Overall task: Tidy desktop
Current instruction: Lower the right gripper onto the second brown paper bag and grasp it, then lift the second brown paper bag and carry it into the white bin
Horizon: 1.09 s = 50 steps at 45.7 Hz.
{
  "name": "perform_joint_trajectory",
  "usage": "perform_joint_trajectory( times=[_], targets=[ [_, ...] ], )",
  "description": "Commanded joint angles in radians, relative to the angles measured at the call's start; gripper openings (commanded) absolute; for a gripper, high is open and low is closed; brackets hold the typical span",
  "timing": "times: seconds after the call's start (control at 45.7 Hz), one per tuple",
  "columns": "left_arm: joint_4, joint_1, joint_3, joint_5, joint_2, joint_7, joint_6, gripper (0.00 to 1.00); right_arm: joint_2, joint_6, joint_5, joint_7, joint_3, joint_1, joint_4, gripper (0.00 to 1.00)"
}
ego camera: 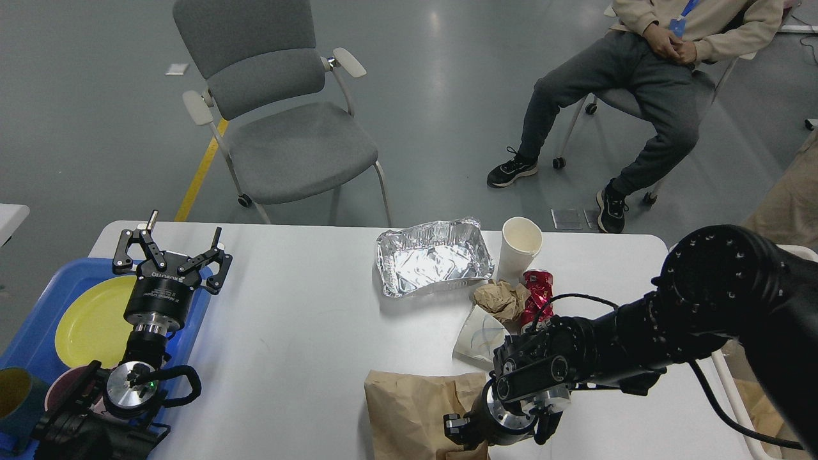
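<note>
The white desktop (pixel 307 306) holds a brown paper bag (pixel 409 409) at its near edge. There are also a crumpled foil tray (pixel 434 255), a white paper cup (pixel 519 246), a crushed red can (pixel 535 291), a crumpled brown paper wad (pixel 501 299) and a clear plastic piece (pixel 476 332). My right gripper (pixel 460 429) points down at the bag's right part and appears shut on it; its fingers are dark and partly hidden. My left gripper (pixel 169 252) is open and empty over the blue tray's right edge.
A blue tray (pixel 38 319) at the left holds a yellow plate (pixel 89 322), a teal cup (pixel 13 396) and a dark red bowl (pixel 61 390). A cream-white bin rim (pixel 725 377) shows at the right. A grey chair (pixel 281 128) and a seated person (pixel 639 96) are beyond the table.
</note>
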State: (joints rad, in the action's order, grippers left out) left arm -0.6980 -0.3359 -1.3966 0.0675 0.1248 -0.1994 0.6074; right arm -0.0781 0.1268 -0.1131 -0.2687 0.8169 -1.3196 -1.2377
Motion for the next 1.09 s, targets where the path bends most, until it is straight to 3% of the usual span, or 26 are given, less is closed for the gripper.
perform_joint_trajectory(
  times=[0.0, 0.262, 0.503, 0.809, 1.071],
  targets=[
    [-0.001, 0.0, -0.001, 0.0, 0.001, 0.0, 0.0, 0.96, 0.0, -0.009, 0.003, -0.004, 0.001, 0.002, 0.007, 0.0],
    [0.0, 0.0, 0.001, 0.0, -0.001, 0.0, 0.0, 0.96, -0.002, -0.03, 0.016, -0.02, -0.001, 0.005, 0.006, 0.0],
    [0.0, 0.0, 0.001, 0.001, -0.001, 0.0, 0.0, 0.96, 0.011, 0.03, 0.069, -0.047, -0.004, -0.049, -0.046, 0.0],
    [-0.001, 0.0, 0.001, 0.0, 0.001, 0.0, 0.0, 0.96, 0.118, 0.073, 0.185, -0.058, 0.005, -0.354, -0.305, 0.0],
    [0.0, 0.0, -0.001, 0.0, -0.001, 0.002, 0.0, 0.96, 0.294, 0.215, 0.193, -0.066, 0.036, -0.608, -0.45, 0.0]
  ],
)
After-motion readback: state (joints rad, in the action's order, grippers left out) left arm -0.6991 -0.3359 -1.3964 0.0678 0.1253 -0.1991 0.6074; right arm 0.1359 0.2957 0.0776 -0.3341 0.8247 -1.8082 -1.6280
